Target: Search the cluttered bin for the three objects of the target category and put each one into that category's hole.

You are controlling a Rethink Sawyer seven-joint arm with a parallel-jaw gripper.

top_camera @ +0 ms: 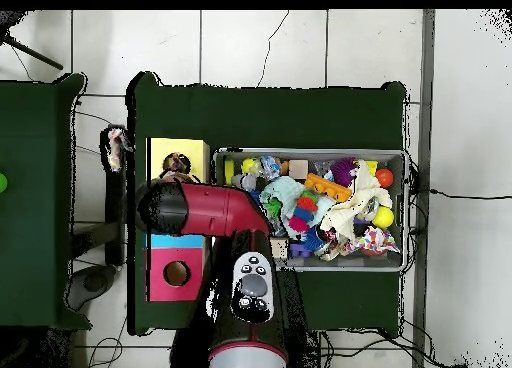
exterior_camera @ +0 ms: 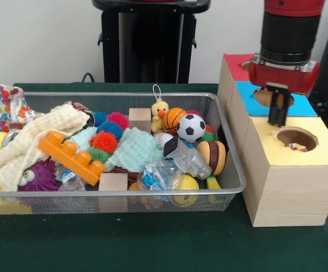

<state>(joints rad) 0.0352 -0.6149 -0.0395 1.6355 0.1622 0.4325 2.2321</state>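
A red and black robot arm (exterior_camera: 291, 34) comes down over a wooden box (exterior_camera: 291, 181) that stands beside a wire mesh bin (exterior_camera: 232, 170) on a dark green table (exterior_camera: 152, 243). Its gripper (exterior_camera: 279, 116) hangs just above the box top, and its black fingers (exterior_camera: 278, 107) sit close together with nothing visible between them; whether they are fully closed cannot be told.

The box top has three coloured sections, each with a round hole. Directly behind the jaws is the blue section (exterior_camera: 303, 105), whose hole (exterior_camera: 263, 97) is partly hidden by the fingers. Just in front of and below the jaws is the yellow section (exterior_camera: 323, 150), and something small and pale shows inside its hole (exterior_camera: 296, 138). Farther behind the jaws is the red section (exterior_camera: 238, 63). In the overhead view the arm (top_camera: 205, 210) covers the middle of the box, leaving the yellow end (top_camera: 195, 149) and red end (top_camera: 165, 274) showing.

The bin lies well to the side of the jaws and is crowded with toys. Nearest the jaws are a toy burger (exterior_camera: 212, 156) and a small soccer ball (exterior_camera: 191, 127). Farther from them are a mini basketball (exterior_camera: 173, 119), a yellow duck (exterior_camera: 160, 113), a toy baseball (exterior_camera: 164, 139), a clear plastic bottle (exterior_camera: 189, 161), an orange building brick (exterior_camera: 70, 156), two wooden blocks (exterior_camera: 113, 182), spiky rubber balls (exterior_camera: 104, 141), a purple spiky creature (exterior_camera: 38, 177) and a cream knitted cloth (exterior_camera: 28, 141).
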